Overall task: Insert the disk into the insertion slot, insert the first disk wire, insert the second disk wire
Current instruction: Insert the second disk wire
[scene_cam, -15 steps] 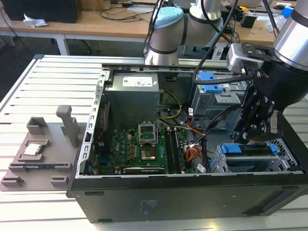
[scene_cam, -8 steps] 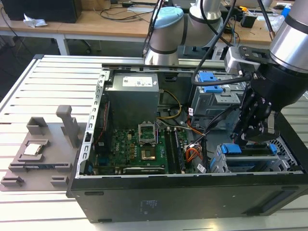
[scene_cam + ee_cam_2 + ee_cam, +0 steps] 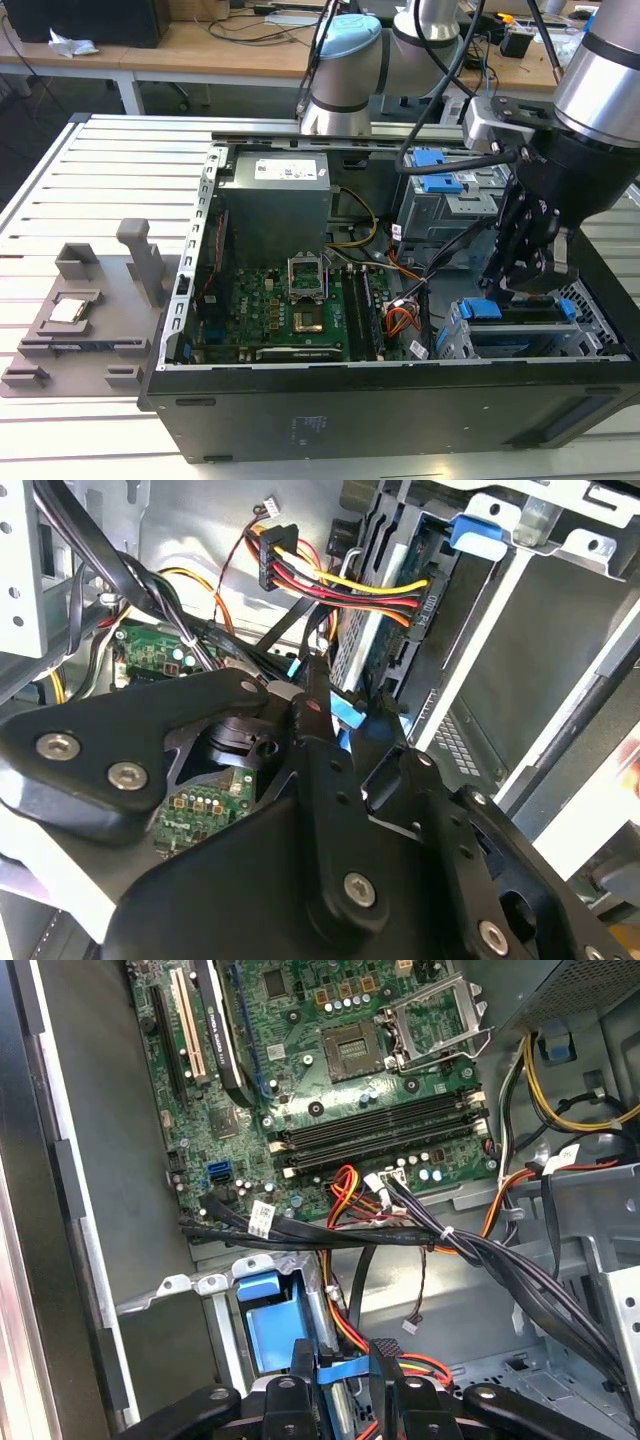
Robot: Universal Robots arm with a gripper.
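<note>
The disk (image 3: pixel 522 322) lies in the insertion slot (image 3: pixel 452 343) at the case's front corner on the exterior view's right, its blue carrier (image 3: pixel 268 1322) showing at the near end. A black plug with red, yellow and black wires (image 3: pixel 418 606) sits in the disk's rear edge (image 3: pixel 372 630). My gripper (image 3: pixel 512 288) hangs just behind the disk. In both wrist views its black fingers (image 3: pixel 318 695) are part open around a small blue wire connector (image 3: pixel 352 712), against the disk's rear edge below the black plug. The gripper (image 3: pixel 343 1358) is not yet pinching that blue connector (image 3: pixel 345 1370).
The open case holds a motherboard (image 3: pixel 300 300), a power supply (image 3: pixel 275 195) and a taller grey cage with blue latches (image 3: pixel 440 185). Black cable bundles (image 3: pixel 470 1250) cross close above the gripper. A grey fixture plate (image 3: pixel 80 315) lies outside on the slatted table.
</note>
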